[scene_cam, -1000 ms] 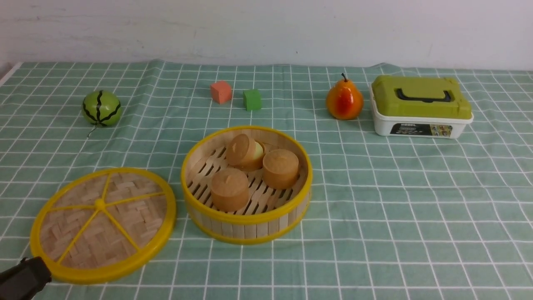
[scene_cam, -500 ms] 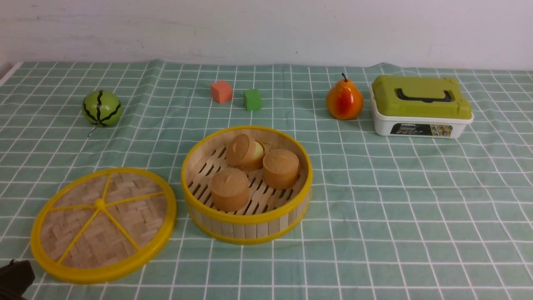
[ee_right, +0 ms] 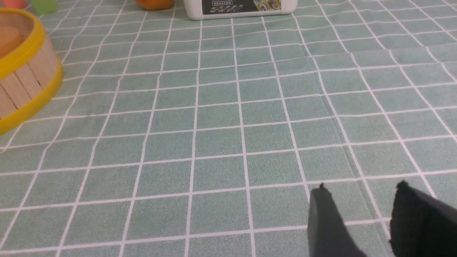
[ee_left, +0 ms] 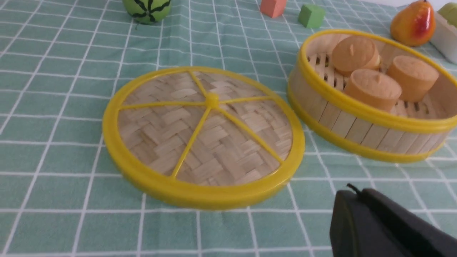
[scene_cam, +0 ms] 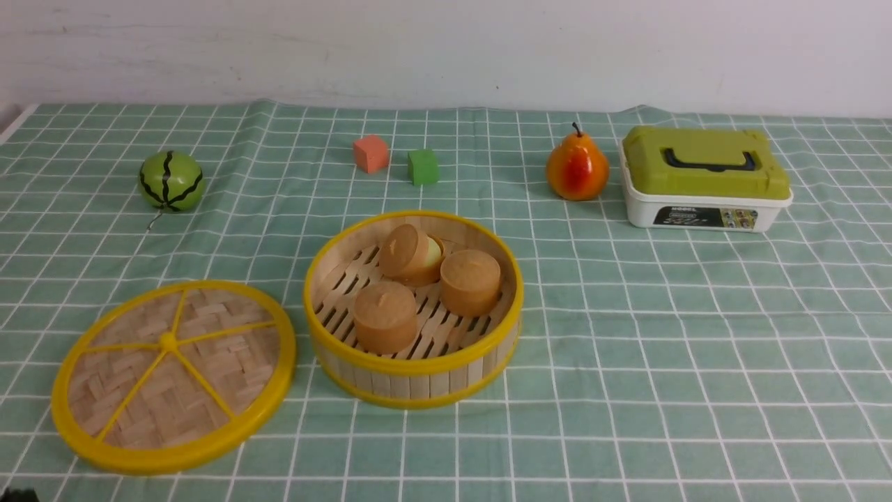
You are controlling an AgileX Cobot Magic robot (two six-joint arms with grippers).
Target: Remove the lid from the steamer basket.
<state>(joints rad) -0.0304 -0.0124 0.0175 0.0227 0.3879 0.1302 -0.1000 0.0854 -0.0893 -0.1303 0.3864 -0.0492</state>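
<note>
I find the lid (ee_left: 203,137) flat on the cloth beside the steamer basket (ee_left: 371,96); my left gripper (ee_left: 378,223), nearer, jaw closed.

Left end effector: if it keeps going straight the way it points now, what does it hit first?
Likely the lid. In the left wrist view the left end effector points across bare cloth toward the lid's near rim, with the basket beyond it to one side. Depth is unclear, so it might skim past the rim.
</note>
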